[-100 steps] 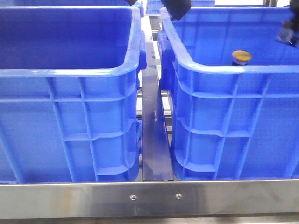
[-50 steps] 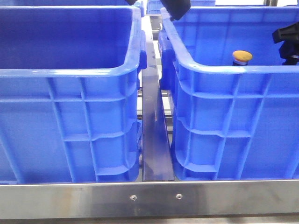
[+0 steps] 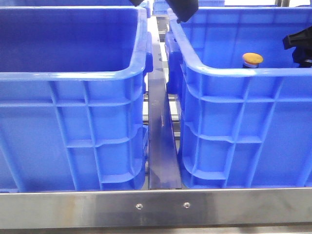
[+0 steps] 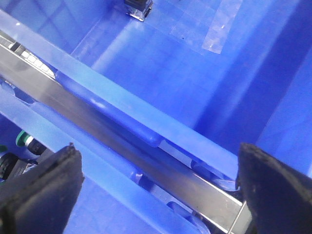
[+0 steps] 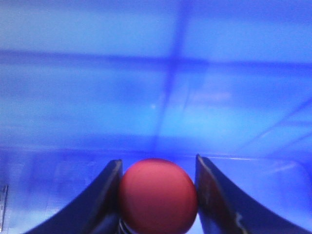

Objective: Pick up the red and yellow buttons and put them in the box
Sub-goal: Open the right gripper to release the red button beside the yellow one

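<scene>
Two crates: right box (image 3: 243, 117) holds yellow button (image 3: 252, 59); right jaws clamp red button (image 5: 158, 195).

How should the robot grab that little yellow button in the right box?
Probably from straight above, pinching the round cap of the yellow button on two opposite sides. The cap faces up and pokes just above the near rim of the right crate, while the body below is hidden by that wall. The right gripper holds the red button the same way.
</scene>
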`<act>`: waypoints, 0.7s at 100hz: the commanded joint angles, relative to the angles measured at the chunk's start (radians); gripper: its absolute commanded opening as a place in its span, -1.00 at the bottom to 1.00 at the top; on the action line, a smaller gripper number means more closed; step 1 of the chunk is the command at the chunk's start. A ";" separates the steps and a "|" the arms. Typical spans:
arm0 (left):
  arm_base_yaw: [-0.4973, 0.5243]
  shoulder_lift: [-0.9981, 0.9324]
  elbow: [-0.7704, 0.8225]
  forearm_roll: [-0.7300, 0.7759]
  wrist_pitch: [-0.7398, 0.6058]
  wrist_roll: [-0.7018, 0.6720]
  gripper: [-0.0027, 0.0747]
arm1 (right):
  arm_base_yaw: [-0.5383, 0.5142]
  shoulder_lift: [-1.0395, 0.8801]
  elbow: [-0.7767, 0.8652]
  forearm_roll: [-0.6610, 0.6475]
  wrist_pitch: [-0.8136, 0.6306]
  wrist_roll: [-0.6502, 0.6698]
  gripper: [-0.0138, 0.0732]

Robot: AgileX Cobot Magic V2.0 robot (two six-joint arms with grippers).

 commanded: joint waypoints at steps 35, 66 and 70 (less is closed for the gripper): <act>-0.010 -0.046 -0.030 0.003 -0.048 0.000 0.62 | -0.005 -0.039 -0.032 0.005 0.001 -0.015 0.30; -0.010 -0.046 -0.030 0.003 -0.048 0.000 0.62 | -0.005 -0.056 -0.032 0.005 0.001 -0.015 0.38; -0.010 -0.046 -0.030 0.003 -0.048 0.000 0.62 | -0.005 -0.066 -0.032 0.005 0.001 -0.015 0.38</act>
